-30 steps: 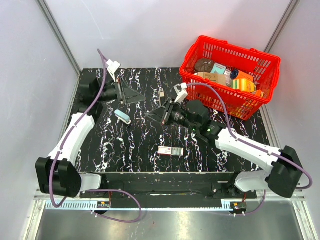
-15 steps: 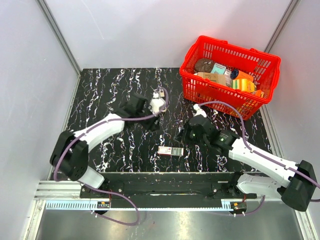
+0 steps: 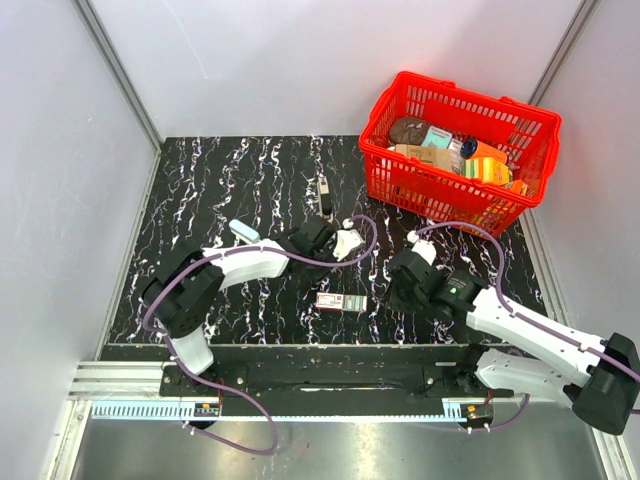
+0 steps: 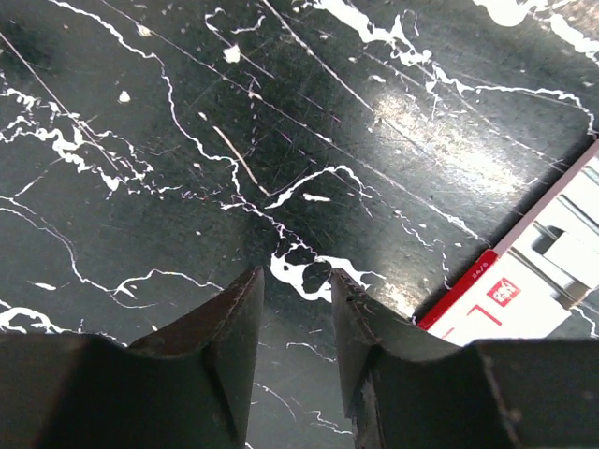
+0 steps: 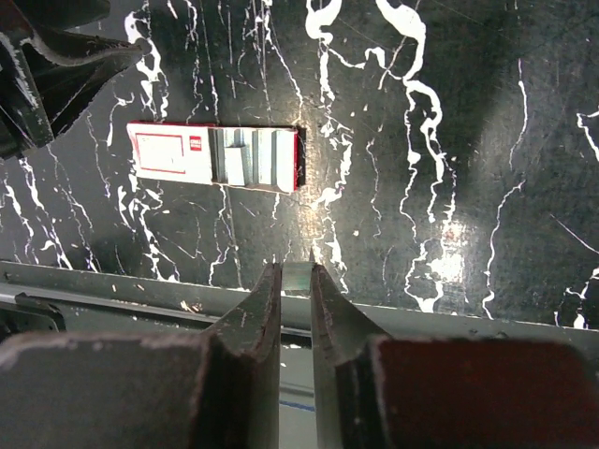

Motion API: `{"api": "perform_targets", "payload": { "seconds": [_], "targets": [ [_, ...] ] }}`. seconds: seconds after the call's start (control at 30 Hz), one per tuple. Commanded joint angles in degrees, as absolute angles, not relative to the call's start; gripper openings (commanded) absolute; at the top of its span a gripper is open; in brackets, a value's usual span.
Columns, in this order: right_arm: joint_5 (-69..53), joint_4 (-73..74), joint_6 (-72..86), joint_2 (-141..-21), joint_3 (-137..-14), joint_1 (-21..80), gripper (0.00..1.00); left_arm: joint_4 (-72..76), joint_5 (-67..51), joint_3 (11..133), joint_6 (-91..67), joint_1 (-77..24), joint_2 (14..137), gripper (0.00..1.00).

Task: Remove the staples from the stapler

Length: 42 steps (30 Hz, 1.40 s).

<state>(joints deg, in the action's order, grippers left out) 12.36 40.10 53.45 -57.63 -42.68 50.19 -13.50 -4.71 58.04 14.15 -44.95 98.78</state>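
Observation:
A small pale-blue stapler (image 3: pixel 245 231) lies on the black marble table (image 3: pixel 200 180) at the left, apart from both grippers. My right gripper (image 5: pixel 297 271) is shut on a short silvery strip of staples (image 5: pixel 298 279) at its fingertips, above the table's near edge; from above it sits at the near right (image 3: pixel 400 290). My left gripper (image 4: pixel 295 278) hovers low over bare table with its jaws a little apart and nothing between them, at the table's middle (image 3: pixel 330 255).
A red and white staple box (image 3: pixel 342 301) lies flat near the front, just right of the left fingers (image 4: pixel 524 281) and up-left of the right ones (image 5: pixel 215 156). A red basket (image 3: pixel 455 88) of groceries stands back right. A small dark object (image 3: pixel 323 186) lies mid-table.
The left arm swung from the far left rear to the table's middle, its jaws narrowing. The right arm drew back toward the near edge, still pinching the staples.

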Motion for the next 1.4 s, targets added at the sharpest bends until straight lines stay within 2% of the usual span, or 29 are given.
{"api": "perform_targets", "payload": {
  "seconds": [0.0,0.27,0.73,0.97,1.07,1.37],
  "targets": [
    [15.4,41.6,54.2,-56.3,-42.0,49.9,0.0,-10.5,-0.3,58.8,14.2,-46.6,99.9,0.39],
    [16.3,41.0,53.2,-60.0,-42.6,49.9,0.0,-11.7,-2.6,54.4,12.5,-49.2,97.6,0.39],
    [14.9,35.8,49.9,-71.5,-47.1,49.9,0.0,-16.4,-9.7,53.8,11.8,-49.7,93.2,0.37],
    [14.0,33.8,47.9,-76.6,-50.2,49.9,0.0,-17.7,-9.0,55.0,12.1,-49.2,91.4,0.38],
    [13.3,33.5,46.8,-79.8,-52.1,49.8,0.0,-19.6,-9.6,57.6,11.8,-46.4,89.7,0.4],
    [13.3,33.0,44.9,-87.2,-56.2,51.4,0.0,-27.1,-25.6,66.4,6.1,-28.0,83.3,0.47]
  ]
}}
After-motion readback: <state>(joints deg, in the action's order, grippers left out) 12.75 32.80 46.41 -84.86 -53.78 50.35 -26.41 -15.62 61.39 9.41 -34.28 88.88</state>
